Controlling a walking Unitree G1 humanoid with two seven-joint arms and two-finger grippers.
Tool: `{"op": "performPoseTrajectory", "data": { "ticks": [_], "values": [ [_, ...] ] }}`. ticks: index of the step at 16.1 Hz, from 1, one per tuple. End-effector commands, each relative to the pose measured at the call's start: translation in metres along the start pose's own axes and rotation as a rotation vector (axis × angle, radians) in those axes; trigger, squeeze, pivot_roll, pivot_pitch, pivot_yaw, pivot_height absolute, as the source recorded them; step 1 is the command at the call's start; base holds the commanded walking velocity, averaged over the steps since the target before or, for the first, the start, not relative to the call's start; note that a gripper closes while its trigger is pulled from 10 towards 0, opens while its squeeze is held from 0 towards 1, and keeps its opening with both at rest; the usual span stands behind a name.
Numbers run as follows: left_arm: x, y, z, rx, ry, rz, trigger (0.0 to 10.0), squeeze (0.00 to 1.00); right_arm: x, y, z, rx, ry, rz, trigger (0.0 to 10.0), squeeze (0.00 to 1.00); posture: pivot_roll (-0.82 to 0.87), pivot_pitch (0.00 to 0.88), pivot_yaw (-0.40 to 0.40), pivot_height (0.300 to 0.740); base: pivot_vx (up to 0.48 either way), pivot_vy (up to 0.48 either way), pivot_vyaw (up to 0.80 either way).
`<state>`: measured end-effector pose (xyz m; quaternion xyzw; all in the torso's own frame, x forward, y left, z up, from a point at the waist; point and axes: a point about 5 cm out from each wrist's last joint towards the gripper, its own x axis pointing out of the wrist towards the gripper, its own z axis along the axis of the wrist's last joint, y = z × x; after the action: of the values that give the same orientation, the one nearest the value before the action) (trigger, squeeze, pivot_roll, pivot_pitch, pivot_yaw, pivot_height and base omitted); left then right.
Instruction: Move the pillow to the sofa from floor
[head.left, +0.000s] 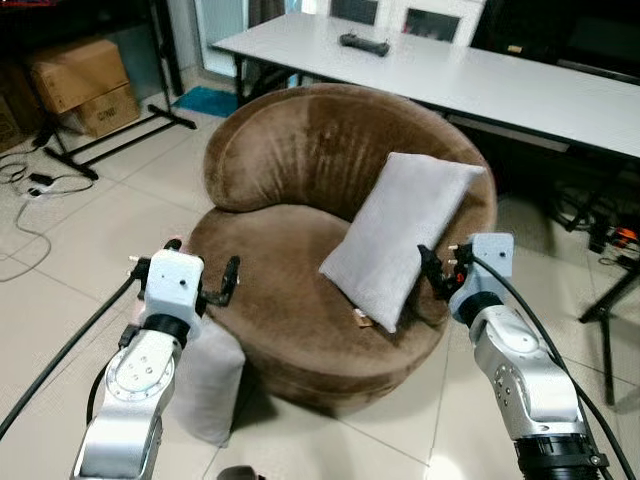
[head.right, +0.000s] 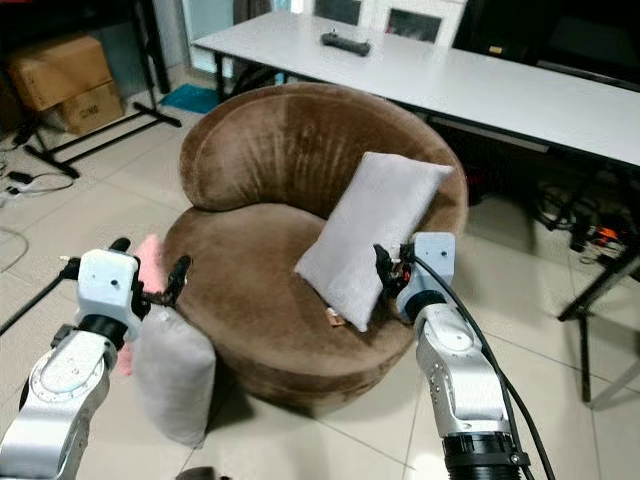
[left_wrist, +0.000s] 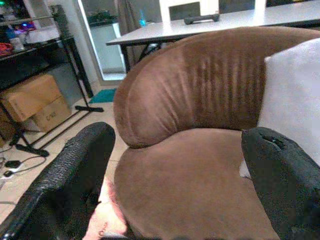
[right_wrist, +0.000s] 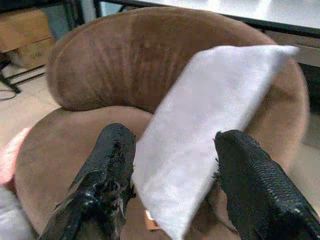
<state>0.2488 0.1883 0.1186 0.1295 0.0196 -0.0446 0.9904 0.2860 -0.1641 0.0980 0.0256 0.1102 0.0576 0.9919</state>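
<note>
A grey pillow (head.left: 400, 235) leans upright on the round brown sofa (head.left: 290, 160), against its right arm. A second grey pillow (head.right: 175, 370) stands on the floor against the sofa's left front, with something pink (head.right: 148, 265) behind it. My left gripper (head.left: 203, 262) hovers open just above this floor pillow, holding nothing; the left wrist view looks between its fingers (left_wrist: 75, 165) at the sofa seat. My right gripper (head.left: 437, 262) is open in the air short of the pillow on the sofa (right_wrist: 210, 115), with nothing between its fingers (right_wrist: 107, 160).
A long white table (head.left: 480, 70) with a black device (head.left: 363, 44) on it stands behind the sofa. Cardboard boxes (head.left: 80, 85) and a black stand are at the far left. Cables (head.left: 30, 185) lie on the tiles. A black table leg (head.left: 610, 310) is at the right.
</note>
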Motion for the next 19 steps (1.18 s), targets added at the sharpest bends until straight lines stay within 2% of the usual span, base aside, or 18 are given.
{"op": "performPoseTrajectory", "data": {
  "ticks": [1, 19],
  "values": [
    [0.002, -0.001, 0.000, 0.011, -0.003, 0.001, 10.0, 0.00, 0.003, 0.002, 0.005, -0.015, -0.021, 0.017, 10.0, 0.00, 0.08, 0.000, -0.080, 0.740, 0.000, 0.289, 0.00],
    [0.006, 0.002, 0.000, 0.016, 0.001, 0.005, 10.0, 0.00, 0.006, 0.013, 0.007, -0.005, -0.046, 0.077, 10.0, 0.00, 0.09, 0.000, -0.083, 0.740, 0.000, 0.290, 0.00]
  ]
}}
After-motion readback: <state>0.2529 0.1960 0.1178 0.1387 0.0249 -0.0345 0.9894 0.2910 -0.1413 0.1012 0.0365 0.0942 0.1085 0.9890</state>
